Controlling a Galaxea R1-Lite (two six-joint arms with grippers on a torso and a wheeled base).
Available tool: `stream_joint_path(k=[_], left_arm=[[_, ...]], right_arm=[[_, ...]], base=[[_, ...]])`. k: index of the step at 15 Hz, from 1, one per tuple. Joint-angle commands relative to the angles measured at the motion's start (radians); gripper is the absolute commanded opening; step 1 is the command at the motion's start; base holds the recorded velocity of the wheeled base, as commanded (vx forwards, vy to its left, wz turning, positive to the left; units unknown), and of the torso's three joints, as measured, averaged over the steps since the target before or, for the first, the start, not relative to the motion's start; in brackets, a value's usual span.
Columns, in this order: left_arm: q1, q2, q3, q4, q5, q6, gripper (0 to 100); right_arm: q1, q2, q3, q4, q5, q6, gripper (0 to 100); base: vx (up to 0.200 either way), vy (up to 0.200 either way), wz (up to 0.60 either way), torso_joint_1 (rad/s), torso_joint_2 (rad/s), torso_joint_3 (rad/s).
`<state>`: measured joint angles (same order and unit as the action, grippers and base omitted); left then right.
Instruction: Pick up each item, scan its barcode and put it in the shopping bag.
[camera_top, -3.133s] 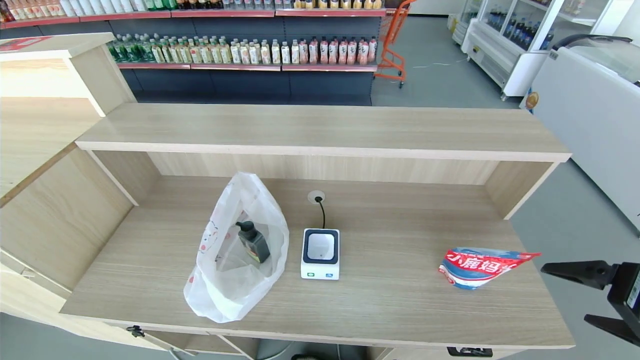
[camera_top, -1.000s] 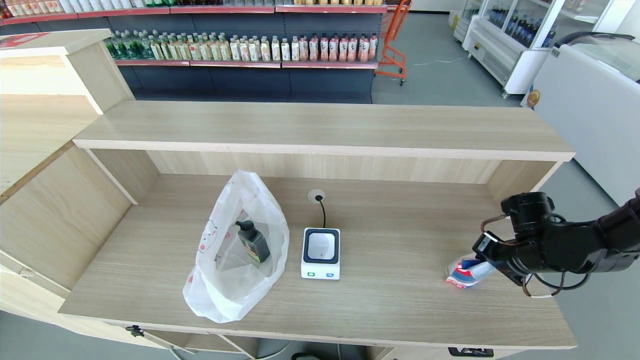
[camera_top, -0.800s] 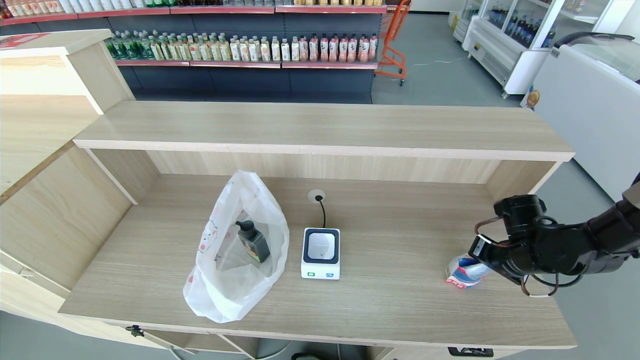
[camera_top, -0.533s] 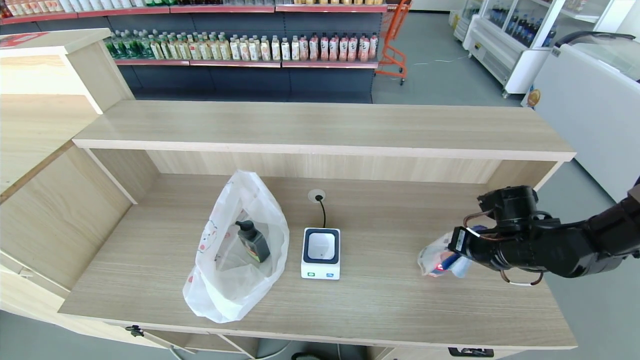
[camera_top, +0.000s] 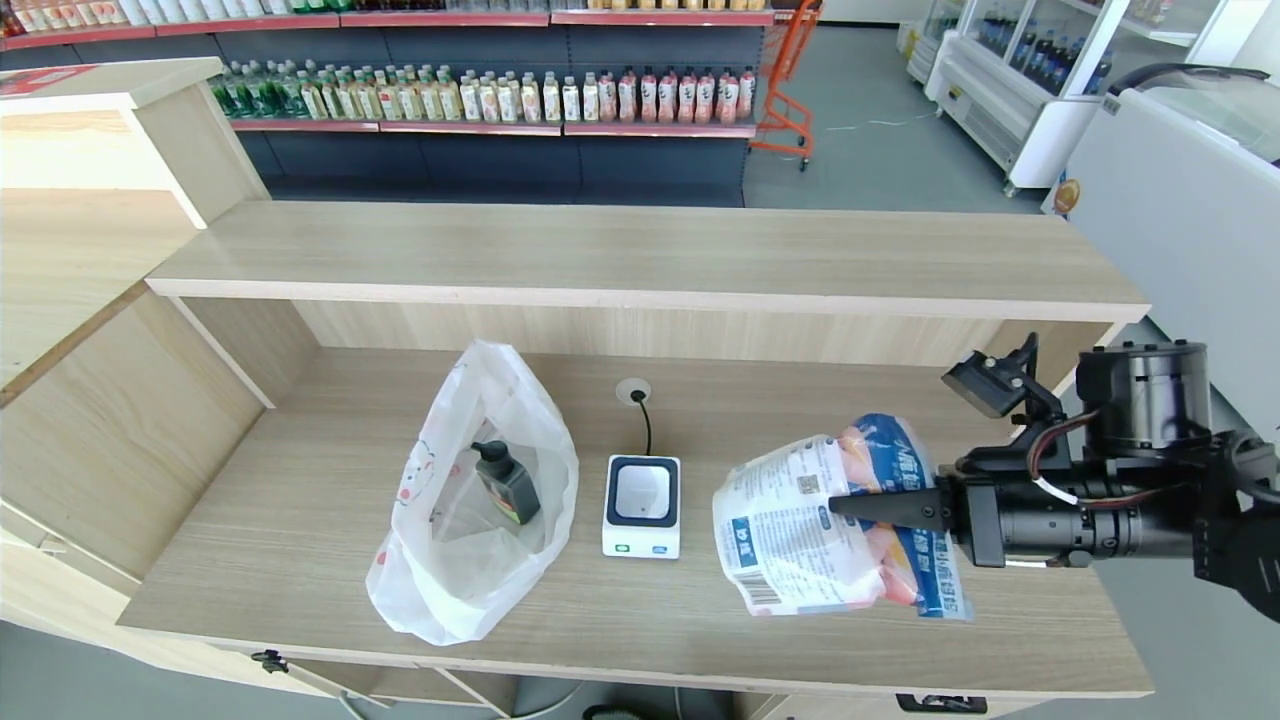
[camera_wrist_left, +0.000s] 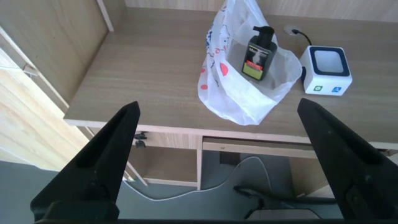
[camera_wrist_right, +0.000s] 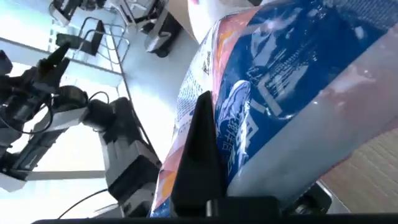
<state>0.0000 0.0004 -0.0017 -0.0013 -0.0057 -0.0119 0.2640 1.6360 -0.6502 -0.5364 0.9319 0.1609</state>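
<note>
A white, blue and pink snack packet (camera_top: 800, 520) hangs above the counter just right of the white barcode scanner (camera_top: 641, 505). Its printed back faces up. My right gripper (camera_top: 850, 510) is shut on the packet from the right. In the right wrist view a dark finger (camera_wrist_right: 200, 149) presses on the packet (camera_wrist_right: 286, 87). The white shopping bag (camera_top: 470, 500) stands open left of the scanner with a dark pump bottle (camera_top: 507, 485) inside. My left gripper (camera_wrist_left: 227, 162) is open, high in front of the counter's near edge, facing the shopping bag (camera_wrist_left: 236, 93) and scanner (camera_wrist_left: 326, 70).
The counter (camera_top: 300, 520) has side walls and a raised ledge (camera_top: 640, 255) along its back. The scanner's cable (camera_top: 645, 425) runs to a grommet behind it. A white freezer (camera_top: 1190, 230) stands to the right, and drink shelves line the far aisle.
My right arm came in over the packet at the counter's right end, shut on it, lifted it and carried it left to beside the scanner, turning its back side up.
</note>
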Motion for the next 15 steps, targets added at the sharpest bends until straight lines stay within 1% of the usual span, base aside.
stream_joint_path(k=[1, 3, 5, 6, 8, 9, 11, 13, 14, 15], left_arm=[[0.000, 0.000, 0.000, 0.000, 0.000, 0.000, 100], [0.000, 0.000, 0.000, 0.000, 0.000, 0.000, 100], [0.000, 0.000, 0.000, 0.000, 0.000, 0.000, 100], [0.000, 0.000, 0.000, 0.000, 0.000, 0.000, 100], [0.000, 0.000, 0.000, 0.000, 0.000, 0.000, 100], [0.000, 0.000, 0.000, 0.000, 0.000, 0.000, 100], [0.000, 0.000, 0.000, 0.000, 0.000, 0.000, 100], [0.000, 0.000, 0.000, 0.000, 0.000, 0.000, 100], [0.000, 0.000, 0.000, 0.000, 0.000, 0.000, 100], [0.000, 0.000, 0.000, 0.000, 0.000, 0.000, 100]], right_arm=[[0.041, -0.073, 0.014, -0.001, 0.021, 0.031, 0], [0.050, -0.096, 0.030, -0.001, 0.084, 0.032, 0], [0.066, -0.111, 0.037, 0.001, 0.093, 0.032, 0], [0.077, -0.127, 0.061, -0.002, 0.093, 0.011, 0], [0.083, -0.139, 0.095, 0.006, 0.093, -0.101, 0], [0.083, -0.140, 0.096, 0.007, 0.091, -0.118, 0], [0.084, -0.143, 0.078, 0.029, 0.087, -0.075, 0], [0.098, -0.157, 0.060, 0.039, 0.085, 0.008, 0], [0.121, -0.162, 0.053, 0.039, 0.081, 0.072, 0], [0.126, -0.157, 0.053, 0.039, 0.071, 0.088, 0]], base=[[0.000, 0.000, 0.00, 0.000, 0.00, 0.000], [0.000, 0.000, 0.00, 0.000, 0.00, 0.000], [0.000, 0.000, 0.00, 0.000, 0.00, 0.000], [0.000, 0.000, 0.00, 0.000, 0.00, 0.000], [0.000, 0.000, 0.00, 0.000, 0.00, 0.000], [0.000, 0.000, 0.00, 0.000, 0.00, 0.000], [0.000, 0.000, 0.00, 0.000, 0.00, 0.000], [0.000, 0.000, 0.00, 0.000, 0.00, 0.000], [0.000, 0.000, 0.00, 0.000, 0.00, 0.000], [0.000, 0.000, 0.00, 0.000, 0.00, 0.000]])
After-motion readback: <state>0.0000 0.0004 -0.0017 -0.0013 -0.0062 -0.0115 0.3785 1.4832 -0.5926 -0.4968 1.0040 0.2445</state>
